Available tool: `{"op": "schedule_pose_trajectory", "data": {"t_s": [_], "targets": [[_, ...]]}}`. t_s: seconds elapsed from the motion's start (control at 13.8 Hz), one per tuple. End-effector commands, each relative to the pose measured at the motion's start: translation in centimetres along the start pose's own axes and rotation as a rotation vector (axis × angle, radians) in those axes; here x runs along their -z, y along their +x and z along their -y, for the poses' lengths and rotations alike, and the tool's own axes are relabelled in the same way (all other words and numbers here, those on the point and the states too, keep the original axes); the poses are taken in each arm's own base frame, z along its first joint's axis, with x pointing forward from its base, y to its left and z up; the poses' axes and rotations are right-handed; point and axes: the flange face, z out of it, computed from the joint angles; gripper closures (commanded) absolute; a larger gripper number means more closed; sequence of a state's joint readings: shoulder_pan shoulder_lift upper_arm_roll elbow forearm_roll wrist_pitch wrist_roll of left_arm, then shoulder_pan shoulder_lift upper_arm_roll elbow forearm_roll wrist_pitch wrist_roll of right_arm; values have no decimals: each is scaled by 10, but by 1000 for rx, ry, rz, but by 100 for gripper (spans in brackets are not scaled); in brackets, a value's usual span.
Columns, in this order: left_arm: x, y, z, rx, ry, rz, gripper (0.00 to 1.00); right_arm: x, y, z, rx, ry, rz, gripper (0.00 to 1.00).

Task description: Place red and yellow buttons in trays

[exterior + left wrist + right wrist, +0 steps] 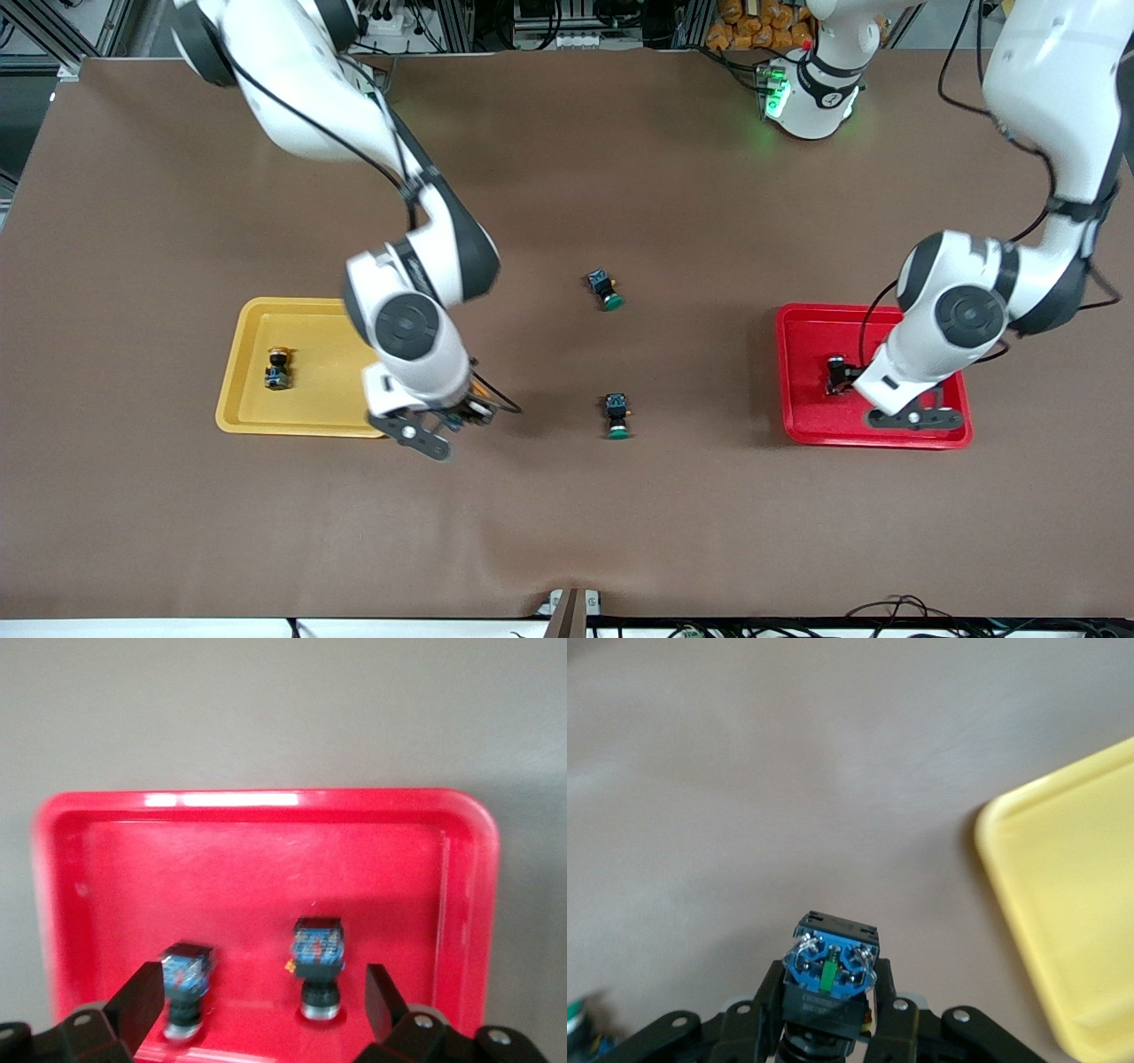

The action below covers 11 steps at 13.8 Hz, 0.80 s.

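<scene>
**Ana:** While the right gripper is clamped on that button, it hangs just off the yellow tray, over bare table at the corner nearest the front camera, on the side toward the left arm's end. My guess is it has to travel inward over the tray floor before it lets go.

**Ben:** Agreed. I'd carry it well inside the rim and lower it close to the floor before the fingers part, because a blocky body on a round cap looks likely to roll. One yellow-capped button already lies in the yellow tray, toward the right arm's end, so I'd pick a bare patch apart from it.

**Ana:** Is the cap of the held one visible?

**Ben:** Not really. The right wrist view shows only its blue terminal end, sitting squarely between the fingers, with the cap hidden below.

**Ana:** And the left gripper?

**Ben:** Spread wide and empty, low over the red tray. Two buttons lie in that tray: one between the fingers, touching neither, the other just beside one finger.

**Ana:** The two green-capped switches lie on the table between the trays, nearer the red tray than the yellow by only a little.
</scene>
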<state>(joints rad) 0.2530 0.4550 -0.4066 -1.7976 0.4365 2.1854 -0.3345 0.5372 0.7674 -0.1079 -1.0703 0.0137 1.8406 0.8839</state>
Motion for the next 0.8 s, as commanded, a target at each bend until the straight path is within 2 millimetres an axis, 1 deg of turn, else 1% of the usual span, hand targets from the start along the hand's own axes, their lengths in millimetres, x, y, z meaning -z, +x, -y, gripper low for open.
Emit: {"op": "schedule_pose_trajectory", "data": {"t_s": [0.0,0.07,0.14,0.22,0.29,0.36,0.43,0.51,0.58,0.72], "targets": [[84,-16,-2,47,-10,11,0,102,10,-71,95,-2,95,100],[112,-15,-4,60,-15,33,0,140,16,-104,137,14,125,100],[140,-14,-5,65,-15,59,0,166,17,-135,173,22,138,100],[169,-13,-2,78,-19,83,0,185,15,-168,205,36,137,100],[194,-12,4,90,-21,97,0,195,11,-199,242,45,145,100],[213,-13,11,103,-18,108,0,198,7,-230,280,58,147,100],[222,-14,15,111,-18,119,0,192,6,-255,312,71,143,100],[229,-17,17,121,-45,132,0,179,6,-272,331,81,138,100],[236,-19,17,131,-99,156,0,156,9,-284,344,83,141,100],[253,-20,19,142,-146,153,0,100,15,-294,384,86,134,100]]}}
